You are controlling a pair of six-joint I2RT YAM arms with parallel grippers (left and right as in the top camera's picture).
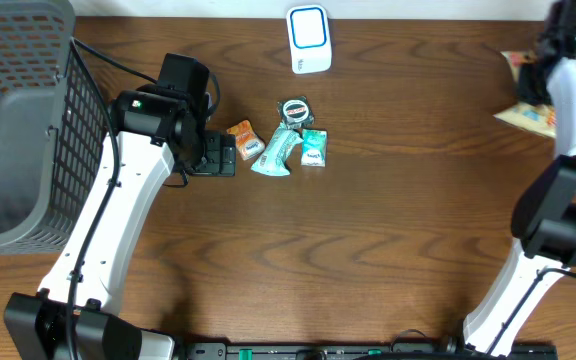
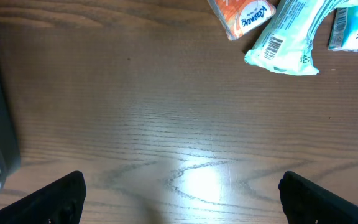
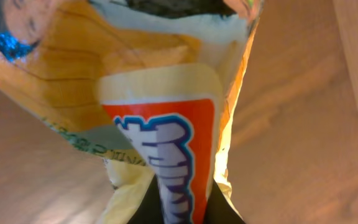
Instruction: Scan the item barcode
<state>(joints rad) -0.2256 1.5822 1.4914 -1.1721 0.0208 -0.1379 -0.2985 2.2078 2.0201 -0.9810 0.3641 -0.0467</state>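
A yellow and orange snack bag (image 3: 160, 93) fills the right wrist view, a fold of it pinched between the dark fingers of my right gripper (image 3: 182, 211). From overhead that gripper (image 1: 533, 85) is at the far right edge of the table, with the bag (image 1: 530, 117) beside it. The white and blue scanner (image 1: 308, 40) stands at the back centre. My left gripper (image 1: 213, 155) hangs open over bare wood (image 2: 182, 186), just left of a small pile of packs. No barcode shows on the bag.
The pile holds an orange pack (image 1: 244, 139), a teal tissue pack (image 1: 276, 152) with a barcode (image 2: 272, 46), a small green pack (image 1: 314, 146) and a small black pack with a round label (image 1: 294, 109). A grey plastic basket (image 1: 18, 120) stands at the left edge.
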